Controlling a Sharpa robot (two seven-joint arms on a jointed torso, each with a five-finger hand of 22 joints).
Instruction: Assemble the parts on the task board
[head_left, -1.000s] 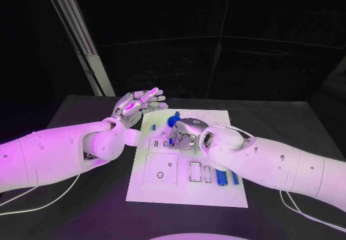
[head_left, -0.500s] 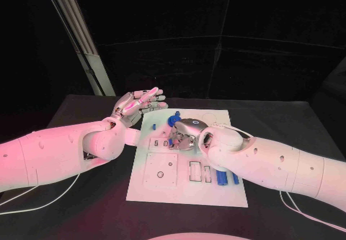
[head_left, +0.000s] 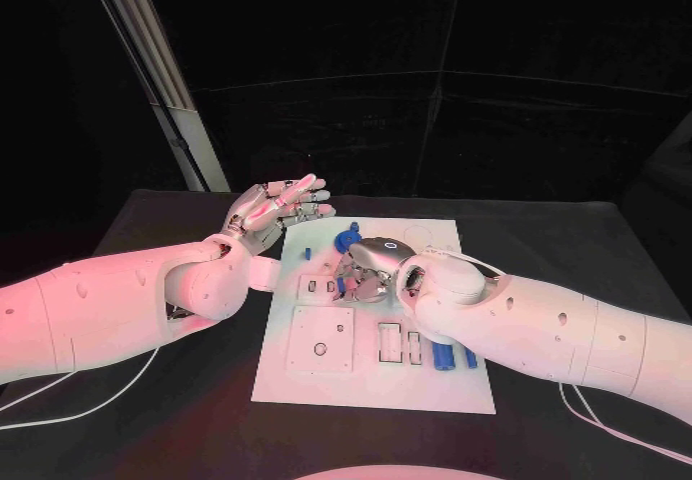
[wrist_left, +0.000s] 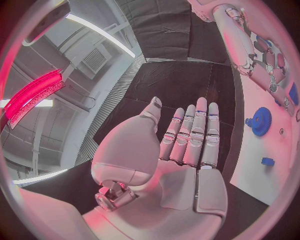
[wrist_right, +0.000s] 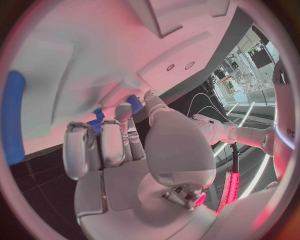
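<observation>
White board lies mid-frame in the head view, with blue parts on it: two pegs lower right of centre, a gear near its upper edge, and a small piece by its upper left edge. The right hand is bent down over the board's upper middle, fingers curled together close to a blue part at their tips; whether they pinch it cannot be told. The left hand hangs at the board's upper left corner, palm sideways, fingers straight and side by side, holding nothing. The step in hand looks like seating a part near the gear. Next would come a careful, aligned press, or a firmer pinch first.
</observation>
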